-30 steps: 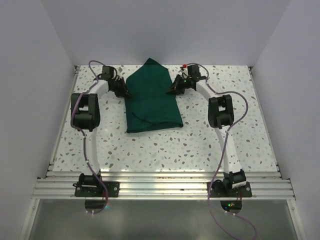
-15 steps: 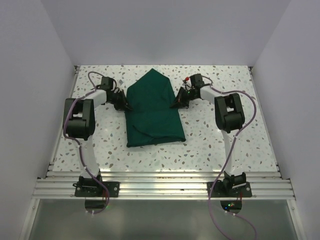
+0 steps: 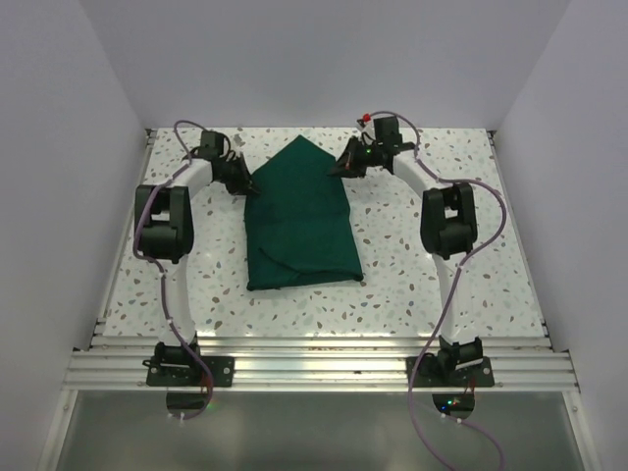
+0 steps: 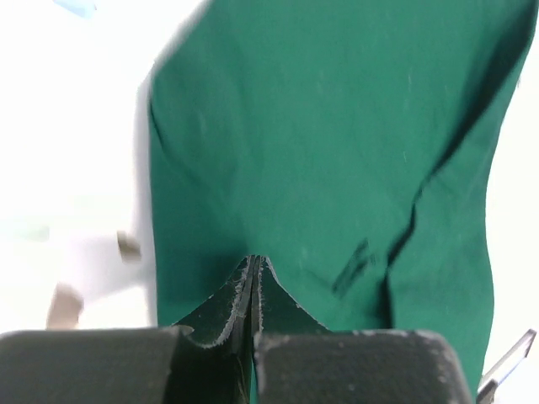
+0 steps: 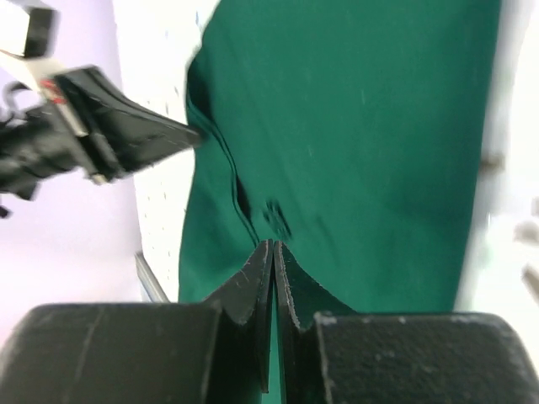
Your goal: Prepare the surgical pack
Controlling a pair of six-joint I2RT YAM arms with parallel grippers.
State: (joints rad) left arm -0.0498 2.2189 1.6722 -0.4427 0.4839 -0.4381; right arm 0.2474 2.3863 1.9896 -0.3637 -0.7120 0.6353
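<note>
- The surgical pack (image 3: 299,221) lies in the middle of the table (image 3: 442,280). It sits between the two arms and nearer the far edge than the arm bases.
- The left claw (image 3: 247,184) meets the pack at about 10 o'clock on its outline. This is where the slanted upper edge turns into the straight side.
- In the left wrist view the fingers are pressed flat together with their tips on the green cloth. The claw is closed but pinches nothing.
- The right claw (image 3: 339,168) hovers above the pack at about 1 o'clock, on the opposite slanted edge.
- The right claw's fingers are also closed tip to tip. A dark crease runs across the cloth toward the tips, but no fabric is caught there.
- Holding two mirrored points would probably let the arms move the far part of the sheet evenly. That would suit a fold toward 6 o'clock or a straightening pull, without the cloth skewing to one side.
- The pack is plain dark green matte cloth, partly folded.
- It tapers to a point at 12 o'clock and widens to a roughly rectangular body.
- At 6 o'clock it ends in a thicker doubled edge, with a curved flap line showing near 7 o'clock.
- The surface is mostly smooth, with a few soft wrinkles near each claw.
- I judge that folding is underway and not finished, since the pointed end is not yet tucked in.
</note>
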